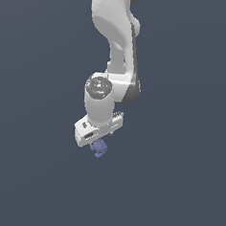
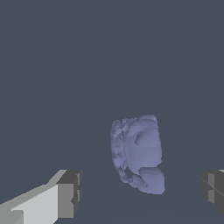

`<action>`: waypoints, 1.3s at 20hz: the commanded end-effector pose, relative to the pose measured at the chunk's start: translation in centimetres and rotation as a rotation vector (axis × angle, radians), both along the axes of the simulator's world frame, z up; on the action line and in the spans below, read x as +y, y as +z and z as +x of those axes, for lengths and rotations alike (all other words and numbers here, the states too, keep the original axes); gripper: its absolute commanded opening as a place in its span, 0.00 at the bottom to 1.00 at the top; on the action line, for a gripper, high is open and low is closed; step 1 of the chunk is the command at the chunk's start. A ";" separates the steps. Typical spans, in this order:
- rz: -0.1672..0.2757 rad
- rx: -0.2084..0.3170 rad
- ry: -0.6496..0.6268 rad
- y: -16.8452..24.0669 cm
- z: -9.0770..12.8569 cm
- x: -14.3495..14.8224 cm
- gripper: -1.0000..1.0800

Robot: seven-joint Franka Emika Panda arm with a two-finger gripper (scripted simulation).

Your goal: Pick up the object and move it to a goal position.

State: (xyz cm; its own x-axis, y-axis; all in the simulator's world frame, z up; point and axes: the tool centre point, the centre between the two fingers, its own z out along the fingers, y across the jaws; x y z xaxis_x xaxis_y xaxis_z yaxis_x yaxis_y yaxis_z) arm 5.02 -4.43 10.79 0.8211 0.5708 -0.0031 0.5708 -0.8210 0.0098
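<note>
1. Starting at the lower left of the wrist view: one finger pad sits there, grey tip on a white body. Its partner is way over at the lower right edge, and neither one touches anything, so the fingers are spread wide and holding nothing.

2. Moving right, the object sits between the two pads, a bit right of center in the frame and about equally far from each pad. It's a small periwinkle-blue lump, knobby along one edge and smoother on the other, with a stubby bit sticking out at one end.

3. My guess on handling: it's tiny, so probably very light, and it looks rigid rather than squishy. The bumpy edge may let it roll or twist when the pads close, and on that surface a small thing could easily pop out sideways.

4. Where I'd grab it: across the fat middle, pads on the two long sides, not on the stubby end.

5. In the exterior view, the arm comes down from the top center of the frame, with the wrist bent so the gripper points down, tilted slightly. The blue lump shows just under the hand, a little below the middle of the frame. I can't tell from that angle whether it's resting on the floor or just below the fingertips.
</note>
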 end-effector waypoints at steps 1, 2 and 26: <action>0.003 0.001 0.042 -0.5 0.3 -0.2 0.96; 0.004 0.002 0.055 -0.6 0.3 -0.3 0.96; 0.010 0.004 0.116 -6.1 0.6 -0.7 0.96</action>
State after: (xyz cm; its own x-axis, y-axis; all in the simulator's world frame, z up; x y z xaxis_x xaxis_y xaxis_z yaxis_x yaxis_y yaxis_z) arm 5.56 -5.10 5.22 0.7496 0.6619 -0.0009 0.6619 -0.7496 -0.0009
